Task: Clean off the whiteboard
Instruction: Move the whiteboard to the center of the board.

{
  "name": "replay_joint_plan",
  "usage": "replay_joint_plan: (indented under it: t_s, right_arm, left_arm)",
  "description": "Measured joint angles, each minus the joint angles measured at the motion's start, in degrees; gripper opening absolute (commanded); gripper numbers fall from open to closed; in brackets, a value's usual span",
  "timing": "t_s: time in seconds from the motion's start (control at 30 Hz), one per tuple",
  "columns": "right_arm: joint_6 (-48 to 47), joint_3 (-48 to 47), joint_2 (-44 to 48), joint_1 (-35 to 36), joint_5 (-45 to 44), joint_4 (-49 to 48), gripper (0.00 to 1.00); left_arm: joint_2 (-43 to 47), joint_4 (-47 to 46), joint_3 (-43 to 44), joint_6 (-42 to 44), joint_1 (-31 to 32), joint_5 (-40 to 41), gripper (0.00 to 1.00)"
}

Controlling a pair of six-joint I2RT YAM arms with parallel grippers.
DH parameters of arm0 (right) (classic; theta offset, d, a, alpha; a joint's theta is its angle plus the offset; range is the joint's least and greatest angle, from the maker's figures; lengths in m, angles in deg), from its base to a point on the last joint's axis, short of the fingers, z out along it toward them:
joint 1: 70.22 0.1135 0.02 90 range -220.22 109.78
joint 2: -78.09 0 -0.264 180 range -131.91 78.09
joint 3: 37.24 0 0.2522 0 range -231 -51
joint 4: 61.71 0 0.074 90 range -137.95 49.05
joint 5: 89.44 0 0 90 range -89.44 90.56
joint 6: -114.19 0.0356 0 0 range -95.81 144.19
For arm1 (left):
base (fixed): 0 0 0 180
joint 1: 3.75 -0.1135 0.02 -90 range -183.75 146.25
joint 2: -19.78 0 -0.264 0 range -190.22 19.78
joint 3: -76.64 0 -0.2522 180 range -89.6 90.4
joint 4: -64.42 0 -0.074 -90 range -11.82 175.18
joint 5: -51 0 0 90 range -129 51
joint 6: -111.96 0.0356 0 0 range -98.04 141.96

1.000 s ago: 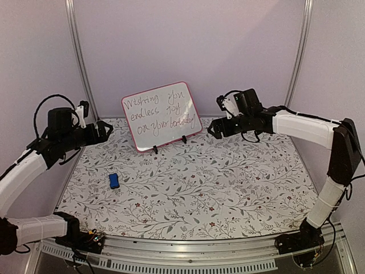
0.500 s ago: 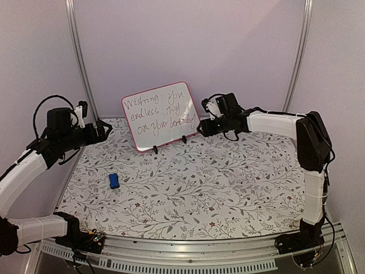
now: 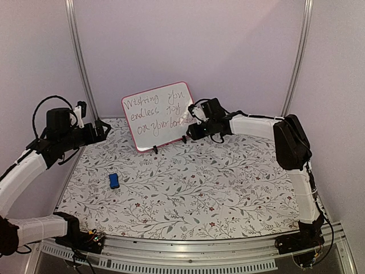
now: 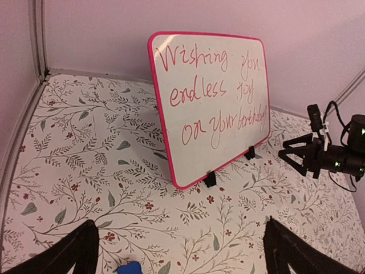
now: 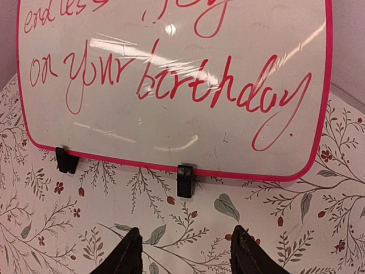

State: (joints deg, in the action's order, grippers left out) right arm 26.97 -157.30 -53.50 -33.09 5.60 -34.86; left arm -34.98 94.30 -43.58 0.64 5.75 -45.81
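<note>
Hovering right end effector (image 5: 185, 242), jaws apart — near whiteboard (image 5: 171, 85) edge

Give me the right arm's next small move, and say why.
Probably ease the right gripper forward onto the lower edge of the small pink-framed whiteboard to steady it. Its jaws stand apart and empty, just short of that edge. The red handwriting is unerased, and the small blue eraser block lies untouched.

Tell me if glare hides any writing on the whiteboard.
Right wrist view: bright streaks of glare cross the whiteboard, yet the words are legible. Left wrist view: only a faint sheen at its top corner. Top external view: slight glare near the edges, writing small and grey.
</note>
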Motion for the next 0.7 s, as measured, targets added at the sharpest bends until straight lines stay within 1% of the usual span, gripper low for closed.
replay_joint_plan:
  t_s: [0.2,0.7]
  right_arm:
    - [-0.4,-5.6,-4.5,0.3,-0.3,0.7,0.51]
    - [0.2,-14.1,-12.7,0.7,-0.2,2.4,0.49]
  left_arm:
    - [0.0,0.0,0.0,-0.2,-0.1,0.0,1.0]
    - [0.0,0.0,0.0,-0.2,-0.2,0.2,1.0]
